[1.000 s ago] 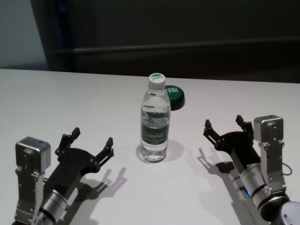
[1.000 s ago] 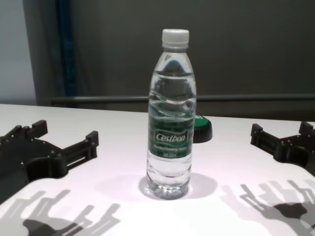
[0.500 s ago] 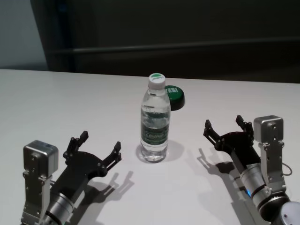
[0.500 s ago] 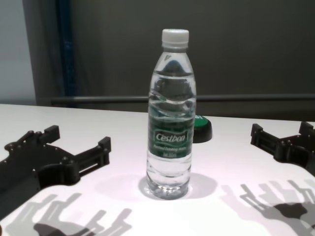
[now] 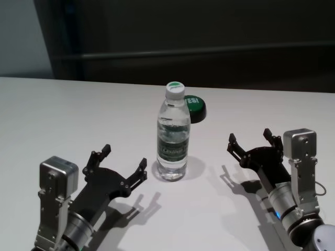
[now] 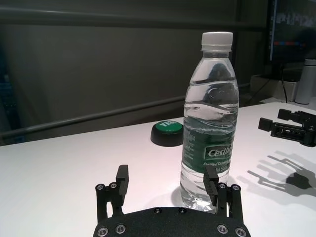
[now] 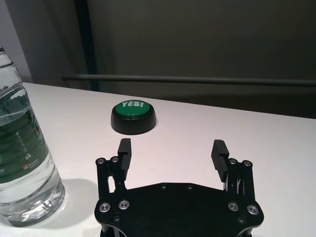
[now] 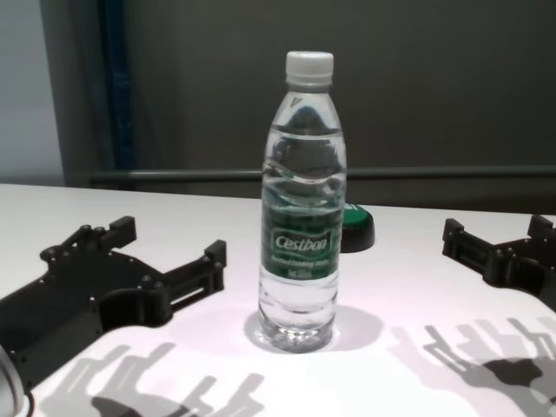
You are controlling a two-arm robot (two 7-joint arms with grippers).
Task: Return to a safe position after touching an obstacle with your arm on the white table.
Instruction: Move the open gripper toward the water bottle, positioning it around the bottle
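Fingers spread, the left gripper (image 5: 123,166) has slid closer to the upright Cestbon water bottle (image 5: 173,133), lower-centre: contact seems imminent, retreat yet to come.

**Bright tabletop, dark backdrop, hard shadows toward the camera**

The white table (image 5: 63,110) is brightly and evenly lit, close to washed out in the lower middle of the chest view, while the upper third of every frame stays dim and nearly featureless. Light falls from above and behind: the left gripper (image 5: 123,166) and right gripper (image 5: 250,140) throw crisp, doubled finger shadows toward the bottom of the frame, which suggests more than one lamp. The bottle (image 8: 301,204) casts a soft round shadow at its base and shows small highlights in the water. Focus is mostly sharp; the far background is slightly soft.
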